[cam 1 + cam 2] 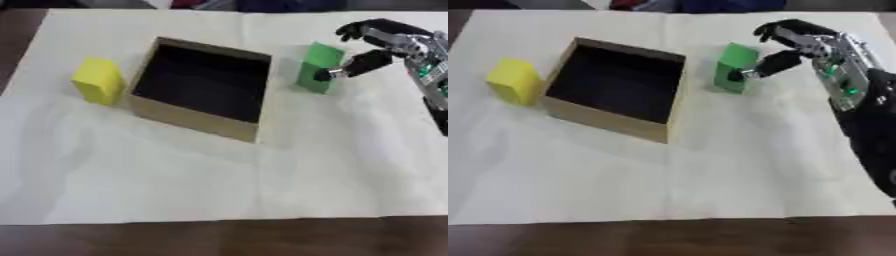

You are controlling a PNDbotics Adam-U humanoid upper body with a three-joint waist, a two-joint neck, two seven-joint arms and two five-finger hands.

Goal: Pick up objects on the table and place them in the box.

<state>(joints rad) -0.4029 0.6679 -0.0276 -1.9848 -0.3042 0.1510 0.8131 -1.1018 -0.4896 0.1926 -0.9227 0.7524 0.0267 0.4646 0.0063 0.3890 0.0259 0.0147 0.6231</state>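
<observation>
— So, where is the robot's right hand (pixel 798 47), and what is it doing?

— It reaches in from the right edge, over a sheet of pale paper (pixel 219 180) that covers a dark wooden table (pixel 219 240). Its thumb tip touches the near face of an upright green rectangular block (pixel 318 67), while the other fingers arch up and curl over behind the block's top. They look partly spread, bracketing the block; whether those upper fingers actually touch it cannot be told.

— Is the block off the table?

— It appears to stand on the paper, slightly tilted, just beside the right wall of an open brown cardboard box (pixel 188 117).

— And the box itself?

— It sits left of centre, turned at an angle, its inside dark. Nothing can be made out within it.

— Anything else to pick up?

— A yellow rectangular block (pixel 98 80) stands upright on the paper, close to the box's left wall, well apart from the hand.

— What about the left hand?

— It appears in neither view.
</observation>
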